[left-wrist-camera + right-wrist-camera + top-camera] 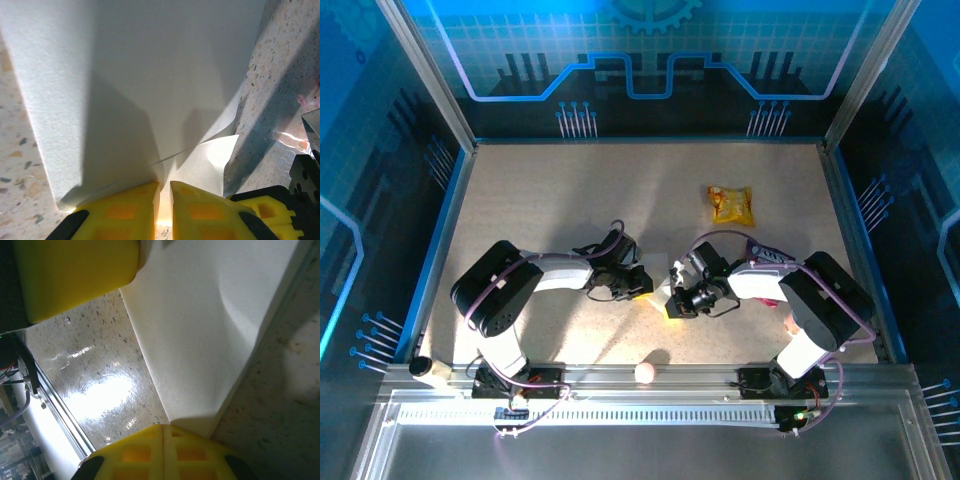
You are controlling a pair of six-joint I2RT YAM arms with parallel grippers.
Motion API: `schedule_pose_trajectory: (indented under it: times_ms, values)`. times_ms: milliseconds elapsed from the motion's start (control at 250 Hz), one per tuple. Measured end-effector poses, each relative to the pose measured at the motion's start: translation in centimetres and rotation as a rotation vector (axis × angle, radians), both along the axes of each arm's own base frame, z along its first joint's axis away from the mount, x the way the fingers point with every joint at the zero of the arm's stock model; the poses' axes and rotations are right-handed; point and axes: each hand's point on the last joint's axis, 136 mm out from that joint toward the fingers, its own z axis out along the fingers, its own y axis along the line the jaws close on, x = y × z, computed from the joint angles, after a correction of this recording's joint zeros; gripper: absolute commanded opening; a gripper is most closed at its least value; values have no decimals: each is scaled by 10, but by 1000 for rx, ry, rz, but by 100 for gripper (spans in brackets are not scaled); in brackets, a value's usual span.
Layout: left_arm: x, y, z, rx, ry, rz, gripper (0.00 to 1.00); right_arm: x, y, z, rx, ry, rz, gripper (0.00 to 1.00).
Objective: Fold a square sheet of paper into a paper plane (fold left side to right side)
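Paper lies at the centre of the top view, between both claws. Left claw, slightly open, is at its curled edge; right claw is clamped shut at a corner. Uneven pulling could tear it or skew the crease.

Your two arms pair glossy black joint housings with white links: the left arm at lower left of the top view, the right arm at lower right. Lavender cables loop along each. A green light glows at the right base. Your left gripper and right gripper carry yellow fingers with recessed square pockets.
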Motion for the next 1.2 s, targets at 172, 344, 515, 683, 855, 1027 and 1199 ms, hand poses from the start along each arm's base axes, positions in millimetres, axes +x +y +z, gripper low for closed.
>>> schedule_pose_trajectory:
  times_ms: [172, 344, 515, 683, 855, 1027, 1199]
  values:
    - [0, 0, 0, 0, 0, 0, 17, 0, 0, 0, 0, 0, 1, 0]
    - [0, 0, 0, 1, 0, 0, 17, -2, 1, 0, 0, -1, 7, 0]
    - [0, 0, 0, 1, 1, 0, 17, -1, 2, 19, 23, -45, 8, 0]
    - [0, 0, 0, 2, 1, 0, 17, 8, 8, 39, 62, -102, 4, 0]
    - [0, 0, 0, 3, 2, 0, 17, 15, 11, 31, 36, -90, -1, 0]
    - [0, 0, 0, 4, 3, 0, 17, 18, 10, 15, 0, -62, -2, 0]
    - [0, 0, 0, 6, 3, 1, 17, 14, 10, 6, -21, -42, 7, 0]
